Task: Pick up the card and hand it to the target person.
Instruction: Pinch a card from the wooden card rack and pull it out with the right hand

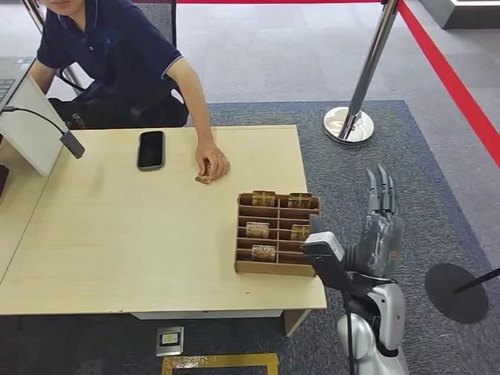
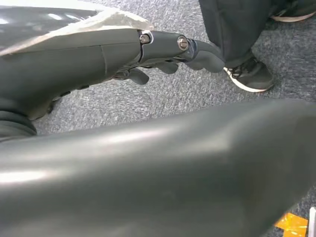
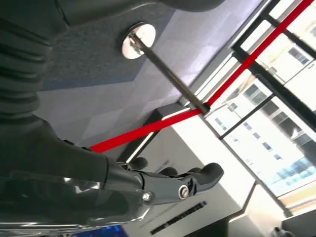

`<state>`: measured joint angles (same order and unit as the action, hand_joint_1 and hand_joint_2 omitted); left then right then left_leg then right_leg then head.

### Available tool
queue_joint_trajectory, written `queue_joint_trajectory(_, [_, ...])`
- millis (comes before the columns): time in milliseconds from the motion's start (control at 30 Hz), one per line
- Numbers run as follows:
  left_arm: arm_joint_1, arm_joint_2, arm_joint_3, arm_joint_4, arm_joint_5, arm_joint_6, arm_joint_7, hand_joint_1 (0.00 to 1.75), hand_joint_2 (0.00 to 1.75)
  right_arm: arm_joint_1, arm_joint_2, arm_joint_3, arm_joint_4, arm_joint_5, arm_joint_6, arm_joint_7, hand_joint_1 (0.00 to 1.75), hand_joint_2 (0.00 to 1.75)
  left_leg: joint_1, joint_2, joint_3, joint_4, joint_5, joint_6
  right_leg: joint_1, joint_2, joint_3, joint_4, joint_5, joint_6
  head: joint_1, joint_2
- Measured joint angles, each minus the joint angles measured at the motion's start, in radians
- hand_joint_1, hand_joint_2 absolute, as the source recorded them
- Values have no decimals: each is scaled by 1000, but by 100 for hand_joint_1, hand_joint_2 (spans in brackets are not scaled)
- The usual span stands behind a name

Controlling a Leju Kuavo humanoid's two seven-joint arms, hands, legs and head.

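So the brown slotted cardboard organizer (image 1: 277,234) sits at the near right corner of the light wooden table (image 1: 118,234), with small brown cards standing in several of its slots. One more small brown card (image 1: 204,178) lies flat under the person's hand (image 1: 212,162). The robot's right hand (image 1: 380,226) is raised beside the table, fingers straight and holding nothing. Left hand (image 2: 164,52) hangs over grey carpet, fingers loosely extended, nothing in it.

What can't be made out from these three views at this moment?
- Card under the person's hand: mostly covered in the head view, print unreadable.
- Cards in the cardboard organizer: too small to read.
- Left hand: a dark robot part blocks much of the left wrist view.
- Right hand: palm side faces away in the head view.
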<state>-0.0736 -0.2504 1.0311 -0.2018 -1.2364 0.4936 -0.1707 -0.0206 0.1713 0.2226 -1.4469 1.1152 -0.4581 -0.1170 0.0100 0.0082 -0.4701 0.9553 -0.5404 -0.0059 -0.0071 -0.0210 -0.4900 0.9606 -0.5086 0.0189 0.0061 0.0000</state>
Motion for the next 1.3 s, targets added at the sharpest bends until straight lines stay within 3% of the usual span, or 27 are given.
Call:
queue_joint_trajectory(433, [-4,0,0,4,-21,6,49,0,0,-82,0,99,65,136,60,206,24,175,0,0,-1,0,0,0,0,0,0,0,0,0,0,0])
queue_joint_trajectory(733, [-4,-3,0,5,-22,7,56,0,0,-130,7,99,154,216,78,295,48,175,0,0,0,0,0,0,0,0,0,0,0,0,0,0])
queue_joint_trajectory(867, [-4,-3,0,5,-21,9,56,0,0,-136,9,97,182,247,90,321,78,175,0,0,0,0,0,0,0,0,0,0,0,0,0,0])
queue_joint_trajectory(1300, [-4,-3,0,6,-22,12,56,0,0,-137,16,90,236,281,113,357,68,175,0,0,0,0,0,0,0,0,0,0,0,0,0,0])
